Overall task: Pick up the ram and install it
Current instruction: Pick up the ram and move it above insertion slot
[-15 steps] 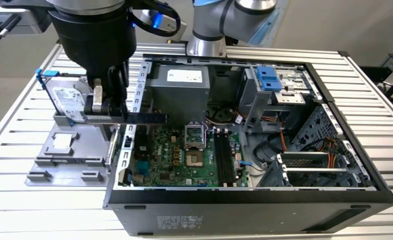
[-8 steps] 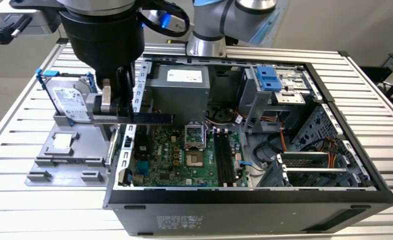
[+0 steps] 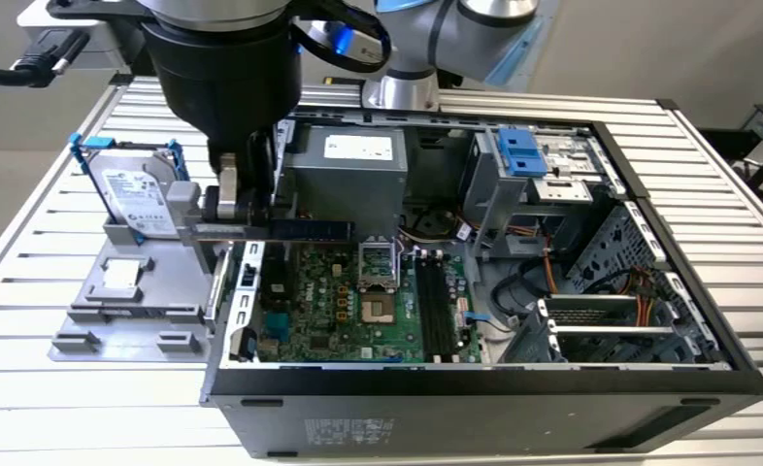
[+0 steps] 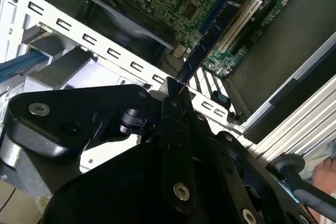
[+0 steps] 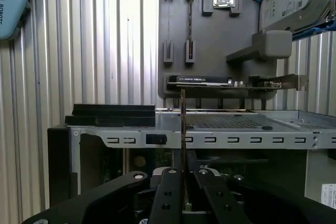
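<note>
Tool (image 5: pixel 183 171) clamped on thin dark ram (image 5: pixel 182 124), slatted metal table (image 3: pixel 83 417)

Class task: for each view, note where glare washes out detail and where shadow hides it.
Exterior view: even light; the computer case front is dark. First wrist view: glare on the table slats, shadow inside the case. Second wrist view: the case rail is bright, and the gripped ram reads dark.

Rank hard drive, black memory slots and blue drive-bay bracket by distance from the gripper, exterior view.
From the gripper holding the ram:
1. Hard drive, just to the exterior view's left.
2. Black memory slots, at the motherboard's right side.
3. Blue drive-bay bracket, toward the exterior view's right.
</note>
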Tool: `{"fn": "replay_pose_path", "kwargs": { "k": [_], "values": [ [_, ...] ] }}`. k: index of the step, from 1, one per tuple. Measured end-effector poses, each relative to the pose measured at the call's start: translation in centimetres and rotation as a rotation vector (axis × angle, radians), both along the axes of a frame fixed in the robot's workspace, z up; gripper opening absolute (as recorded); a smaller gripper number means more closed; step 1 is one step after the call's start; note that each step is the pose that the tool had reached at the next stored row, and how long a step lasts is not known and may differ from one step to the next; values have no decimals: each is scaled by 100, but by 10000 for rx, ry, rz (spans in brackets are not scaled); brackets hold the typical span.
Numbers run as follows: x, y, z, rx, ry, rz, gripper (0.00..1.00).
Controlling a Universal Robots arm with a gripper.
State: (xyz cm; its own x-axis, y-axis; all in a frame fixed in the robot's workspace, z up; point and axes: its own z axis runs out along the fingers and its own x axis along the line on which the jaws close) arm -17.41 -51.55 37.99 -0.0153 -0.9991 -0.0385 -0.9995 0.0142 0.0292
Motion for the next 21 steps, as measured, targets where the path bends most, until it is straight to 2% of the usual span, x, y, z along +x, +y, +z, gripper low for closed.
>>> {"fn": "replay_pose_path", "kwargs": {
  "k": [6, 21],
  "values": [
    [170, 2, 0, -1, 1, 0, 0],
    [682, 6, 0, 0, 1, 0, 0]
  ]
}}
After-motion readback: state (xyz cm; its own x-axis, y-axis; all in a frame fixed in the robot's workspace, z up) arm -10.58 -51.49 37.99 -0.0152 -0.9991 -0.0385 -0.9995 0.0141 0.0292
